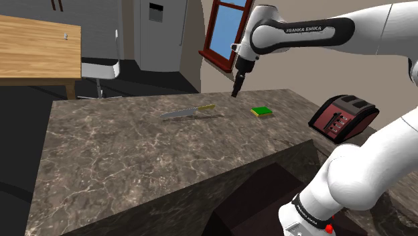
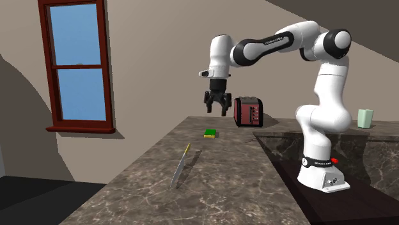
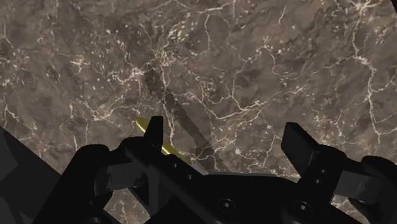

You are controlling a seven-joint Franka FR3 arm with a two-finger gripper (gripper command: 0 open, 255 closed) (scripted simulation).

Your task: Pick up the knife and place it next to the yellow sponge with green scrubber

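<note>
The knife point(image 1: 188, 112) stands on its edge on the dark marble counter point(image 1: 134, 161), its grey blade toward the shoulder view's left and its yellow handle point(image 1: 208, 106) toward the sponge. The yellow sponge with a green top point(image 1: 262, 112) sits a short way beyond the handle. My gripper point(image 1: 236, 90) hangs open and empty above the counter, over the gap between handle and sponge. In the second exterior view the knife point(image 2: 180, 167), the sponge point(image 2: 210, 134) and the open gripper point(image 2: 217, 107) are well apart. In the wrist view the yellow handle point(image 3: 143, 125) peeks out beside one finger point(image 3: 154, 130) of the gripper point(image 3: 226, 137).
A red and black toaster point(image 1: 343, 118) stands on the counter past the sponge, also near the wall point(image 2: 248, 112). A pale green cup point(image 2: 365, 118) sits on the far counter. A wooden table point(image 1: 33, 47) and a red-framed window point(image 2: 77, 64) lie off the counter.
</note>
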